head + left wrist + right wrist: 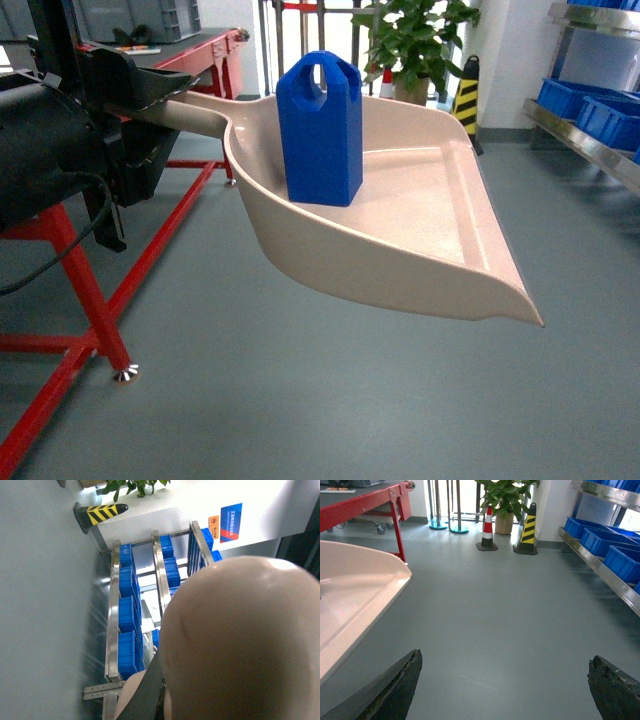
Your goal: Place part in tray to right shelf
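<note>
- The left gripper [150, 100] reaches out level from the left, clamped on the handle of the beige tray [420, 230], holding it in the air above the grey floor [300, 400].
- The blue part [319, 128] stands upright inside the tray, near its back rim.
- The right gripper [505, 685] is held out nearly level, jaws spread wide and holding nothing, pointing down the aisle.
- The right shelf [605, 555] with blue crates [620, 560] stands well apart, on the right.

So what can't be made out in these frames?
- Left gripper: in the head view dark housing hides its jaws around the tray handle; grip unconfirmed.
- Part: absent from the left wrist view, behind the tray's underside.
- Right shelf: cut off by the head view's right edge.
- Right gripper: only the tips show, apart.
</note>
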You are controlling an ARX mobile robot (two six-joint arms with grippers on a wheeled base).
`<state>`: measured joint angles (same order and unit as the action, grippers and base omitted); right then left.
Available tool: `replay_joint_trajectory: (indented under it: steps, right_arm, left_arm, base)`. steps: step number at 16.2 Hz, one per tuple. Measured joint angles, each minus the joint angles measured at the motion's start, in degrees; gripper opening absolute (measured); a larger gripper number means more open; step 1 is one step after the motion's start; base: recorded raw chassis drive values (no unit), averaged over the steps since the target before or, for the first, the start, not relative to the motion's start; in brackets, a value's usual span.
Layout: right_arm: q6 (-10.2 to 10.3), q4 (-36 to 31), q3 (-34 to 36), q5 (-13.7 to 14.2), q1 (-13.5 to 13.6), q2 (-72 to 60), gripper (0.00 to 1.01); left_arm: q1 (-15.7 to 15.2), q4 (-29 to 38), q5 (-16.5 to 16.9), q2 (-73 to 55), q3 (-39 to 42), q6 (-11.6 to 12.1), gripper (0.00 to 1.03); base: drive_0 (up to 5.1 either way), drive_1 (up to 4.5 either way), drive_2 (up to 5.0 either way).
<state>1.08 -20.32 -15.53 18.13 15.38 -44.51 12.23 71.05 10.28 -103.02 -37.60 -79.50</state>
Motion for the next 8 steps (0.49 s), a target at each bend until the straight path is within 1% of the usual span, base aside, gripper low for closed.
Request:
replay_joint_trajectory:
  steps: [8]
  right_arm:
    - [0.00,0.13,0.02,-0.02,0.00,0.00,0.98]
  left_arm:
    - [-0.02,-0.07,-0.02,0.00,0.02,0.00,0.16]
  base:
    - [0.0,4.15,-4.2]
